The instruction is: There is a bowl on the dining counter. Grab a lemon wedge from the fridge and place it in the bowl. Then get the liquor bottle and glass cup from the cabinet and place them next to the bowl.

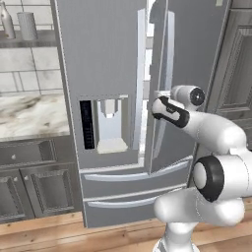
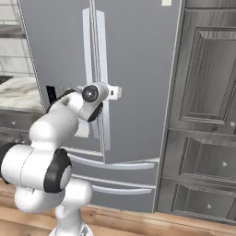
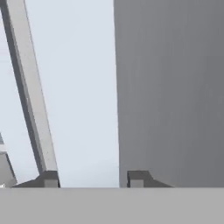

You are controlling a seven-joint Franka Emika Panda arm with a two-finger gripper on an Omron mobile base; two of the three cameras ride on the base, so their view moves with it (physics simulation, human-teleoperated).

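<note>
a kitchen; steel fridge (image 1: 113, 74), marble counter (image 1: 29, 115), cabinets (image 2: 207, 115)

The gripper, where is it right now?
The gripper is up against the fridge's right door, beside its long handle. In the left base view that door stands slightly ajar.

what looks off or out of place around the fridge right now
One thing: the fridge's right door stands slightly ajar, its edge swung out from the left door, with a bright gap between them. The gripper sits at that door's edge, fingers apart. Nothing looks spilled or damaged.
</note>
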